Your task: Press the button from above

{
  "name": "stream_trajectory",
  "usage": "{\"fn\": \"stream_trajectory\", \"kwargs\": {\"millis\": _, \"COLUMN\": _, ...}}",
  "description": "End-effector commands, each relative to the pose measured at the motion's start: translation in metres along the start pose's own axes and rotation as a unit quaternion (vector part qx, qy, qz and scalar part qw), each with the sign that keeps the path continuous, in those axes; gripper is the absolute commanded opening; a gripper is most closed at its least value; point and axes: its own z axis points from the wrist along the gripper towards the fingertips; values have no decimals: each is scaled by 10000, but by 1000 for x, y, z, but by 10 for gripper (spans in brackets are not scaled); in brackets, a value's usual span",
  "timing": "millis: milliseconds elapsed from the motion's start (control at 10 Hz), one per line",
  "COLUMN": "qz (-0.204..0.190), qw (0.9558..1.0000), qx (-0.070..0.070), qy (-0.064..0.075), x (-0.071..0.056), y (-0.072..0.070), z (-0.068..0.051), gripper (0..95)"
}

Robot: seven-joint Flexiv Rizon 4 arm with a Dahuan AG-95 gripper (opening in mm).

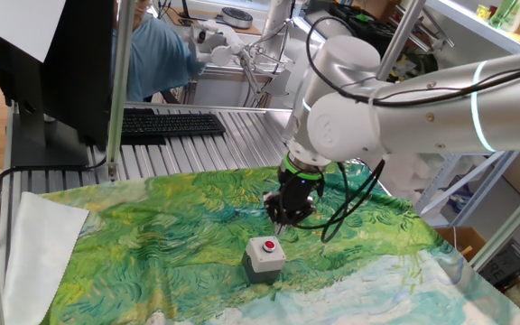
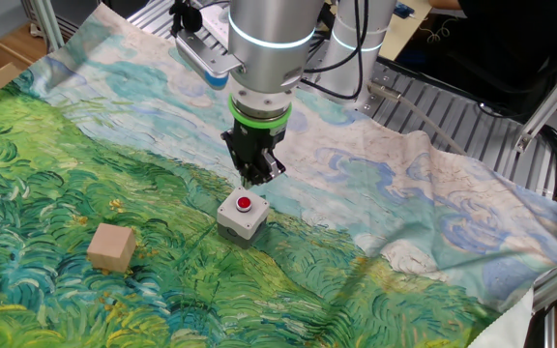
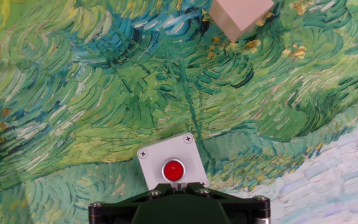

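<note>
fingers [image 2: 257, 178]: above the button, not touching; closed together
button [image 2: 245, 204]: red, just below fingertips, on grey box [image 2: 241, 218]

White arm [image 1: 395, 113], glowing green rings

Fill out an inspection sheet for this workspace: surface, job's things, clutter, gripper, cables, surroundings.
Surface: painted-pattern cloth covering the table.
Job's things: red button on grey box, upright on the cloth.
Clutter: tan wooden block, apart from the box.
Gripper: gripper just above the button; fingers closed.
Cables: black cables hanging from the wrist.
Surroundings: keyboard behind the table; shelving to the side.
</note>
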Motion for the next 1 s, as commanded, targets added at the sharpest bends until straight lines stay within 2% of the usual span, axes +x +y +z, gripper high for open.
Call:
{"fn": "stream_trajectory", "kwargs": {"millis": 100, "qz": -19, "qw": 10000, "qx": 4, "qy": -22, "x": 0, "y": -1, "z": 4, "gripper": 0}}
{"fn": "stream_trajectory", "kwargs": {"millis": 600, "qz": -17, "qw": 10000, "qx": -8, "qy": -58, "x": 7, "y": -2, "z": 17, "gripper": 0}}
{"fn": "stream_trajectory", "kwargs": {"millis": 1000, "qz": -28, "qw": 10000, "qx": -32, "qy": -46, "x": 5, "y": -4, "z": 24, "gripper": 0}}
